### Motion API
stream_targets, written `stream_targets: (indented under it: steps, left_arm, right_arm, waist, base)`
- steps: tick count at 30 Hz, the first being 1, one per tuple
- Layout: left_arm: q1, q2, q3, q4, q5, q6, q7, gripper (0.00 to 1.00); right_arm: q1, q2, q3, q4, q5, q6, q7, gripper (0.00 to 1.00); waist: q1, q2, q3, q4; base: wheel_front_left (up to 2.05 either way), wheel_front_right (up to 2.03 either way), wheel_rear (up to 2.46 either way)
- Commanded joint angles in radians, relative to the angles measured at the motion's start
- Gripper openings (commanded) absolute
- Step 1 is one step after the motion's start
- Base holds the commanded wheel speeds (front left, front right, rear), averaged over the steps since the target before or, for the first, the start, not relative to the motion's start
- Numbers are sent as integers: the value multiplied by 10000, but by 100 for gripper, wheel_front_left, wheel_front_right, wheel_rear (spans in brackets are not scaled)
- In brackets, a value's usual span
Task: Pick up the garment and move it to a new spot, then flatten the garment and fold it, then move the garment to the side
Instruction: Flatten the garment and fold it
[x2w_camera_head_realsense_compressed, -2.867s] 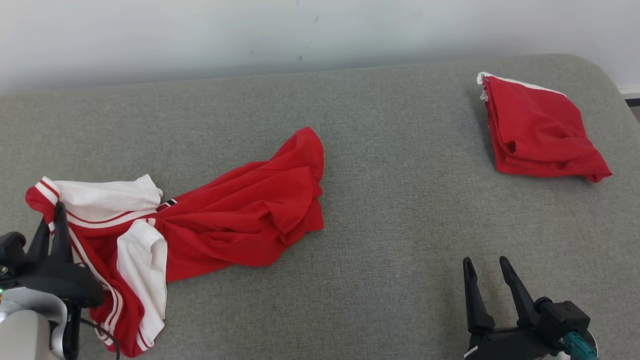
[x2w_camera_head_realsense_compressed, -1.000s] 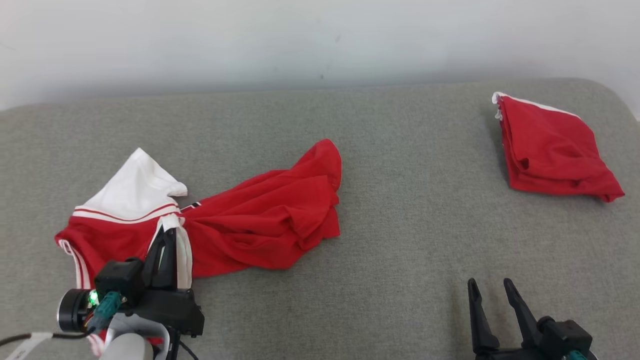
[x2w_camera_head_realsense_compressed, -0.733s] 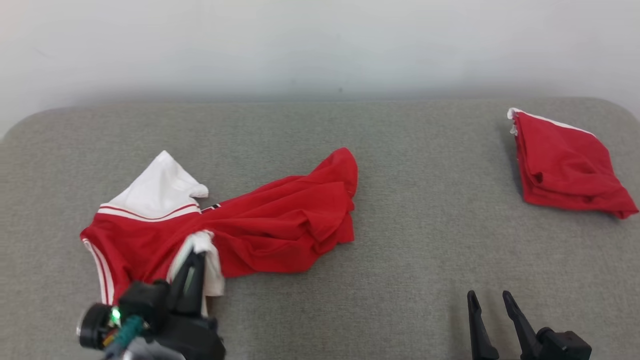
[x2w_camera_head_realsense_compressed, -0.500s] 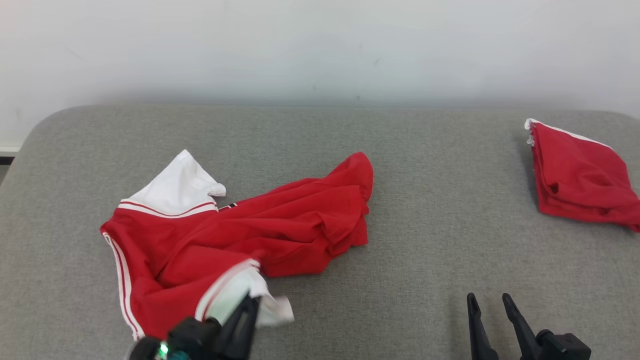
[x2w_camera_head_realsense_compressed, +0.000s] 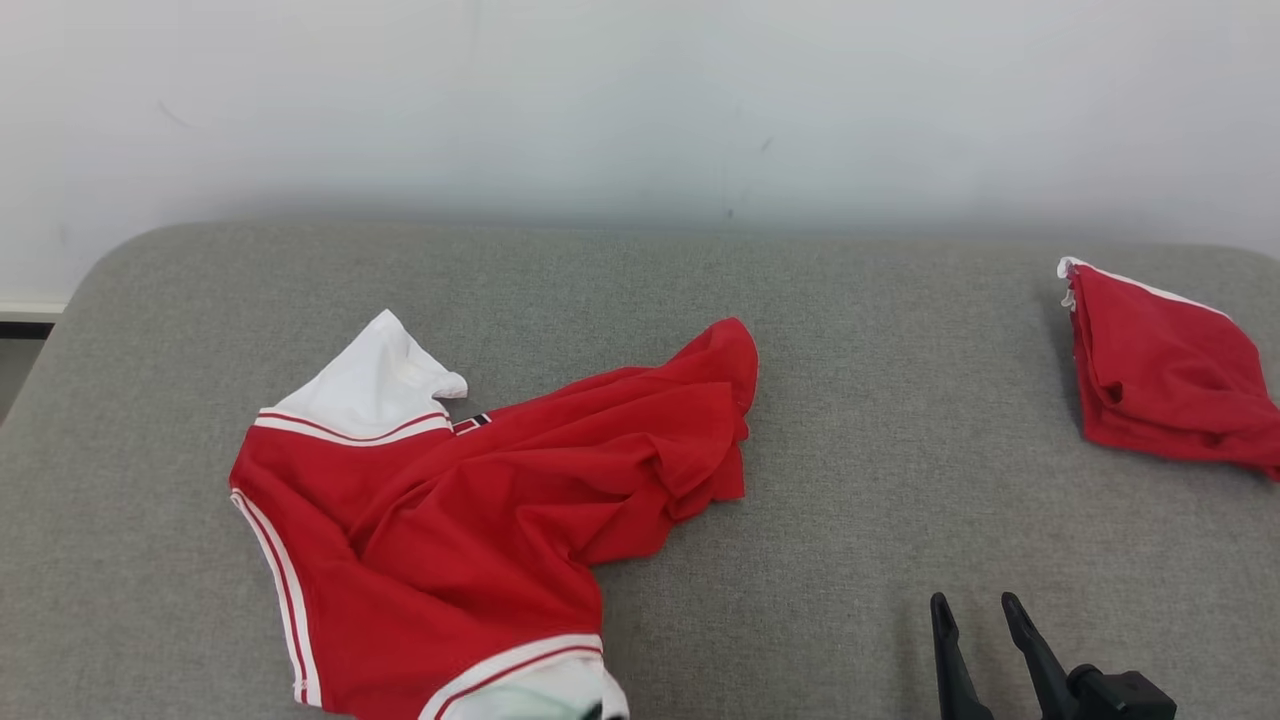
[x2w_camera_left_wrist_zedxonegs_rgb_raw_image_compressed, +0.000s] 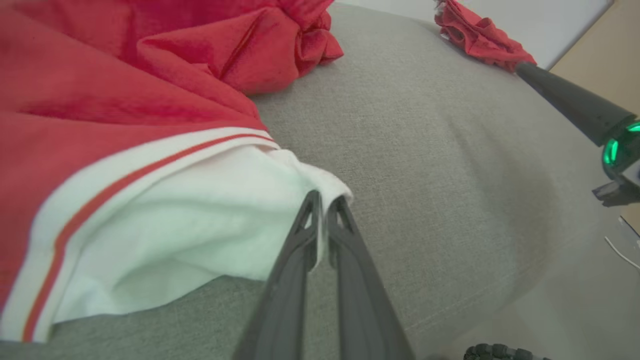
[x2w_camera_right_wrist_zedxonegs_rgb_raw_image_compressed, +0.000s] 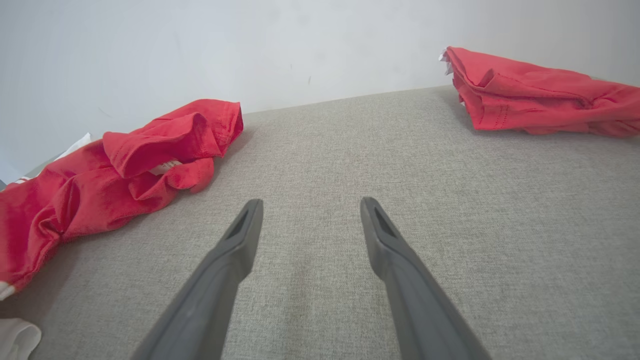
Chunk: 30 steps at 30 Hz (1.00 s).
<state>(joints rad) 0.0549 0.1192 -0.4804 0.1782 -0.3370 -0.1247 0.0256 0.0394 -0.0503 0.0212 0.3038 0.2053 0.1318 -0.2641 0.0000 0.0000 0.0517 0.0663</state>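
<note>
Head view: the red-and-white shirt (x2w_camera_head_realsense_compressed: 480, 510) lies crumpled on the left half of the grey cloth-covered counter (x2w_camera_head_realsense_compressed: 880, 420). Its long axis runs from the white sleeve (x2w_camera_head_realsense_compressed: 540, 690) at the bottom edge up and rightward to the bunched hem (x2w_camera_head_realsense_compressed: 715, 400). The right hand (x2w_camera_head_realsense_compressed: 972, 600) sits well to its right. A folded red garment (x2w_camera_head_realsense_compressed: 1160, 390) lies far right.

Left wrist view: the left hand (x2w_camera_left_wrist_zedxonegs_rgb_raw_image_compressed: 325, 200) is clenched on the white sleeve's edge.

Right wrist view: the right hand is released, fingers spread over bare counter. The bunched hem lies ahead-left, the nearer end for this arm, I judge.
</note>
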Motion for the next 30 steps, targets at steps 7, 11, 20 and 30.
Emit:
stream_targets:
  steps: [7, 11, 20, 30]
  left_arm:
    - [-417, -157, 587, -54, -147, 168, -1722, 100]
    - [-492, 5, 1115, -416, -177, 428, -2340, 100]
    - [-315, 276, 2484, -729, 501, 1157, -2907, 100]
    - [535, -426, 4671, -854, 1262, 795, -2909, 100]
  right_arm:
    - [212, -1, -55, -73, -44, -19, -8, 100]
    - [179, -1, -48, -90, -12, -19, -8, 100]
    - [0, -3, -43, -125, 14, -19, -8, 100]
    - [-28, -1, -23, -139, 43, -19, -8, 100]
  waist:
    - [0, 0, -139, 101]
    - [0, 0, -121, 207]
    - [0, 0, -73, 224]
    - [0, 0, -134, 382]
  base:
    - [0, 0, 0]
    - [0, 0, 0]
    - [0, 0, 0]
    - [0, 0, 0]
